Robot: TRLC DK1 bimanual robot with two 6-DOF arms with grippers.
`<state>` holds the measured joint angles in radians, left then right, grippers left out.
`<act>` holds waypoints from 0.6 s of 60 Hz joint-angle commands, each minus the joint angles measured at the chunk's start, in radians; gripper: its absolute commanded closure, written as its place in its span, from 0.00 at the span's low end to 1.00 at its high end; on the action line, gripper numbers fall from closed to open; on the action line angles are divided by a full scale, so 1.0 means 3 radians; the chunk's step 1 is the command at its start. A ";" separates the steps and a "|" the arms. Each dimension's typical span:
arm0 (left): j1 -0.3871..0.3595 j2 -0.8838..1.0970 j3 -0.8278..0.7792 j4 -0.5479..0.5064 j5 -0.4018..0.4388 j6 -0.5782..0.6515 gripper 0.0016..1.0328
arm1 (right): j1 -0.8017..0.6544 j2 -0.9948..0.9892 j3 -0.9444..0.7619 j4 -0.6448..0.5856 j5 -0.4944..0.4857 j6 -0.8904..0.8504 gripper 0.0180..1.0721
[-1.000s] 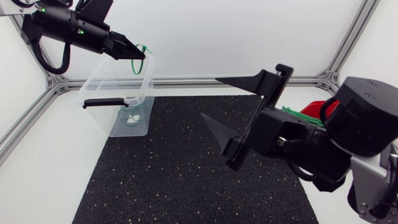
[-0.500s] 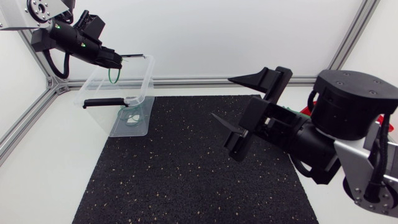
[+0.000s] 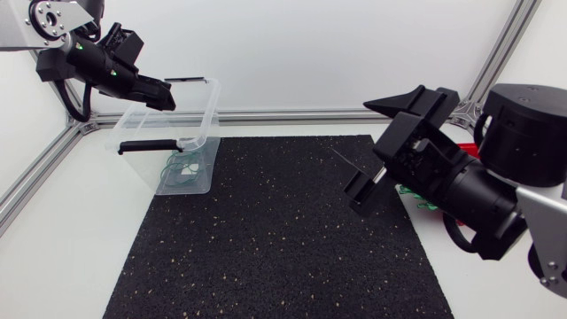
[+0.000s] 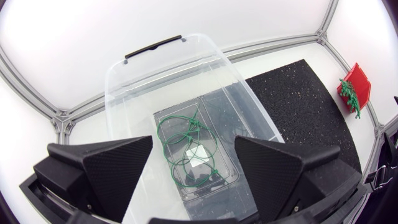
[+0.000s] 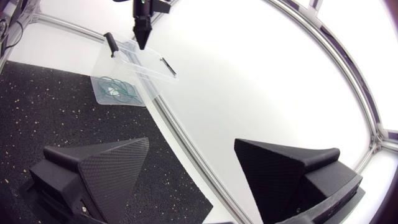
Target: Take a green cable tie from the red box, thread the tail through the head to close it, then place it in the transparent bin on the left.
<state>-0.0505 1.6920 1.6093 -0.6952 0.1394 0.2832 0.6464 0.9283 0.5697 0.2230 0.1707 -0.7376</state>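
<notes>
Loops of green cable ties [image 4: 186, 149] lie tangled on the floor of the transparent bin [image 4: 186, 59], which stands at the left rear corner of the black mat [image 3: 266, 239] on the desk. The left claw [image 3: 171, 92] hangs above the bin's rim, released, its two wedge fingers spread wide with nothing between them; its wrist view looks straight down into the bin. The right claw [image 3: 361, 151] is raised over the right side of the mat, well apart from the bin. It is also released and empty, with its fingers far apart. The red box [image 4: 357, 81] sits beyond the mat's right edge with spare ties [image 4: 348, 96] sticking out of it.
</notes>
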 commanded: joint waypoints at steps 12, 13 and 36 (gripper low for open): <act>0.0061 -0.0864 -0.0778 0.0482 -0.0138 0.0032 0.04 | -0.0478 -0.0507 0.0146 -0.0498 0.0065 0.0592 0.05; 0.0061 -0.0946 -0.0854 0.0528 -0.0173 0.0032 0.04 | -0.0513 -0.0558 0.0141 -0.0518 0.0065 0.0638 0.05; 0.0168 -0.2194 -0.2087 0.1223 -0.0710 0.0130 0.04 | -0.1158 -0.1376 -0.0115 -0.0917 0.0085 0.1201 0.05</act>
<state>-0.0128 1.1110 1.0714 -0.3561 -0.0658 0.2909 0.3206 0.5869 0.5804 -0.0273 0.1886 -0.4198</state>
